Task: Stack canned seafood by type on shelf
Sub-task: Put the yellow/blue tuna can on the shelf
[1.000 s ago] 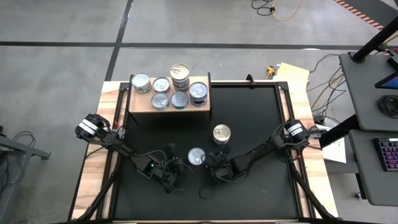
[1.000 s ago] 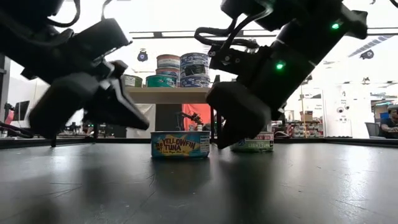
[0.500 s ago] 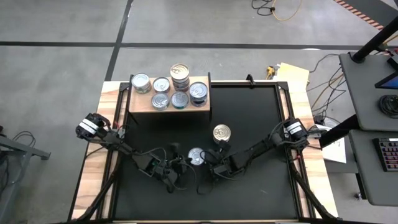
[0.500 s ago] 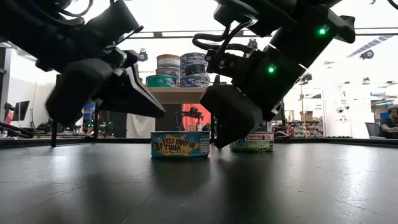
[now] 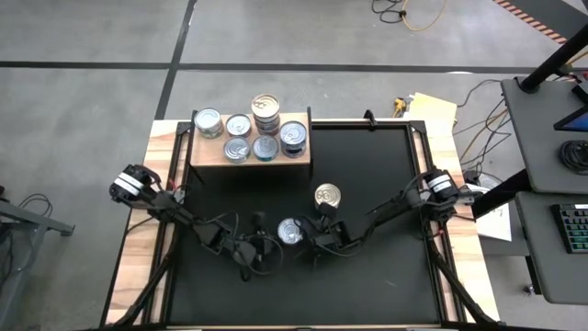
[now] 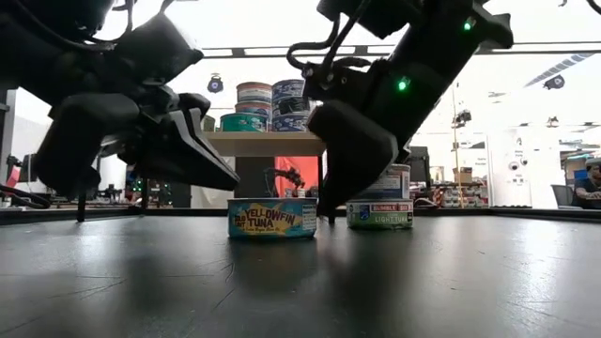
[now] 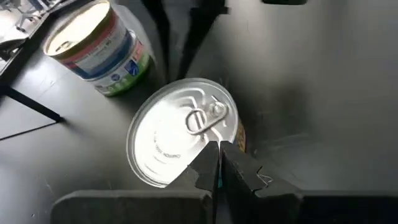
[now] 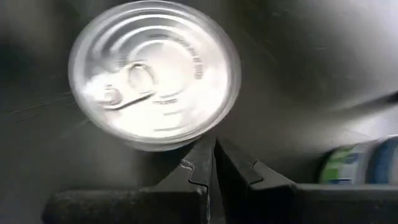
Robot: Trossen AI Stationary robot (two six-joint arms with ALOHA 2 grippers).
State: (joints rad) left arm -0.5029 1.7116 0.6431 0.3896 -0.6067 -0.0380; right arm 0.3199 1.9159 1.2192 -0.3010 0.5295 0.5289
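Observation:
A silver-topped tin (image 5: 291, 231) labelled Yellowfin Tuna (image 6: 272, 218) stands on the black table between my two grippers. My left gripper (image 5: 264, 246) is shut at its near-left side, fingertips over its top rim (image 7: 219, 152). My right gripper (image 5: 310, 241) is shut at its near-right side (image 8: 211, 146). A gold-topped tin (image 5: 328, 196) stacked on a green-labelled one (image 6: 380, 208) stands just behind and to the right. The wooden shelf (image 5: 207, 154) at the far left carries several tins (image 5: 265, 108), some of them stacked. My left gripper's shut fingertips (image 7: 208, 163) lie over the silver tin's top edge (image 7: 231, 134), slanting down from the near left; I cannot tell whether they touch it. My right gripper's shut fingertips (image 8: 200, 158) sit level by the tin's side wall (image 8: 171, 148); touch cannot be told.
The black mat (image 5: 386, 184) is bare to the right and along the near edge. The table's wooden border (image 5: 138, 267) frames it. Cables trail from both arms over the mat. Beyond the right edge stand a desk with a keyboard (image 5: 574, 225) and papers.
Both grippers have closed in on the silver-topped tin: the left one moved toward the table's right and far edge, the right one toward the left and far edge. The right gripper has also risen slightly beside the tin. The tins have stayed where they were.

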